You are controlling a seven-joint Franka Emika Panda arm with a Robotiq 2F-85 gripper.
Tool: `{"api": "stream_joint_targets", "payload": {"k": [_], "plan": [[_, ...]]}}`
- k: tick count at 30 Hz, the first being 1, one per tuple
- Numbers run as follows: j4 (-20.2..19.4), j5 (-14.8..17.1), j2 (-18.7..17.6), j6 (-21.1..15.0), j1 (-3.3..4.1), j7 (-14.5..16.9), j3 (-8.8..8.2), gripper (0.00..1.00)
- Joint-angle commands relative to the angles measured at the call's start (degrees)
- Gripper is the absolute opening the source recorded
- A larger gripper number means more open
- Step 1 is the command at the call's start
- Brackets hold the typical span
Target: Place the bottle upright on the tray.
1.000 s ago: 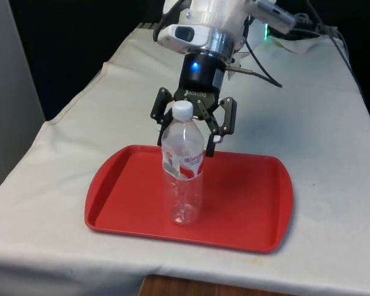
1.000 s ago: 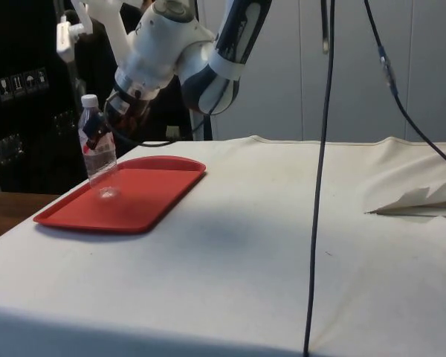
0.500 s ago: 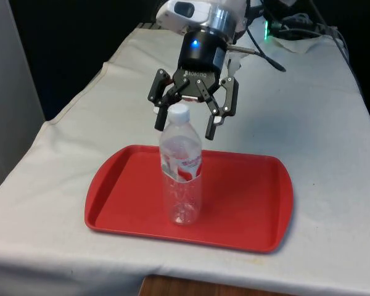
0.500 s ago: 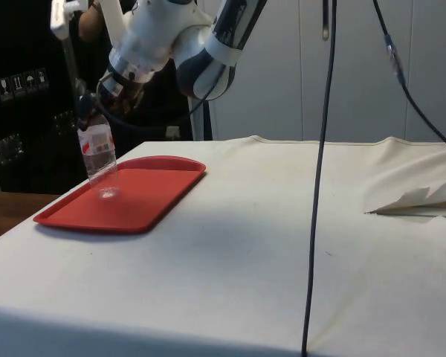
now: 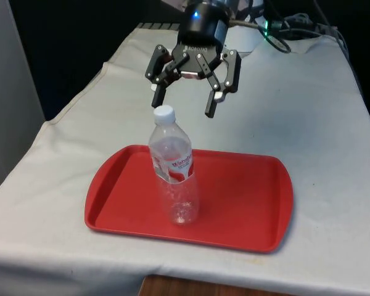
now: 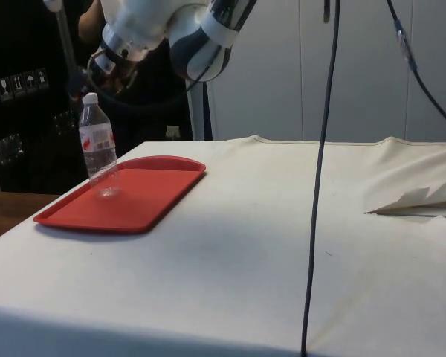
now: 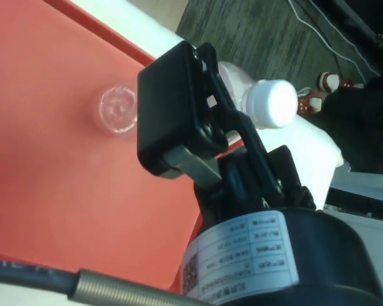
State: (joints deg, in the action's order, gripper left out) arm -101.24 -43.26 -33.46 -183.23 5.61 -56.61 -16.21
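Observation:
A clear plastic bottle (image 5: 172,169) with a white cap and a red label stands on its base on the red tray (image 5: 246,203), leaning a little toward the front view's left. My gripper (image 5: 184,103) hangs open just above and behind the cap, touching nothing. From the side, the bottle (image 6: 97,149) stands at the left part of the tray (image 6: 145,197), with the gripper (image 6: 89,78) above its cap. The wrist view looks down past one black finger (image 7: 172,108) at the white cap (image 7: 274,102) and the tray (image 7: 45,159).
The tray lies near the table's front edge (image 5: 191,271) in the front view. White cloth (image 5: 308,105) spreads to the front view's right and behind. A black cable (image 6: 323,186) hangs in the side view, and a cloth fold (image 6: 424,201) rises there.
The gripper, open around the bottle's neck a second ago, has risen clear of the cap. The bottle's top has tipped toward the front view's left.

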Motion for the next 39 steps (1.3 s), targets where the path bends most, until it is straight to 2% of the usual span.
{"api": "stream_joint_targets", "payload": {"k": [1, 5, 6, 7, 14, 15, 16, 23, 24, 25, 31, 32, 33, 35, 39], "plan": [[0.06, 0.11, 0.46, 0.29, 0.29, -0.34, -0.29, 1.00], [0.17, 0.17, 1.72, 0.80, 0.40, -0.34, -0.23, 1.00], [0.11, 0.00, 1.49, 0.52, 0.11, 0.00, 0.06, 1.00], [0.17, 0.17, 1.95, 0.92, 0.40, -0.34, -0.23, 1.00], [0.57, 0.11, 3.72, 1.78, 0.52, -0.34, -0.17, 1.00], [0.57, 0.00, 3.38, 1.43, 0.23, 0.00, 0.06, 1.00], [0.69, 0.11, 3.95, 1.95, 0.52, -0.34, -0.17, 1.00], [1.09, 0.11, 5.73, 2.81, 0.69, -0.34, -0.17, 1.00], [0.92, 0.00, 5.44, 2.41, 0.46, 0.00, 0.06, 1.00], [1.15, 0.11, 5.90, 2.86, 0.69, -0.34, -0.17, 1.00], [1.72, 0.11, 7.10, 3.55, 0.92, -0.40, -0.17, 1.00], [1.55, 0.00, 6.88, 3.21, 0.63, 0.00, 0.06, 1.00], [1.78, 0.11, 7.28, 3.67, 0.92, -0.40, -0.23, 1.00], [2.01, 0.11, 7.73, 3.84, 1.03, -0.40, -0.23, 1.00], [2.06, 0.06, 7.91, 3.95, 0.80, 0.00, 0.11, 1.00]]}}
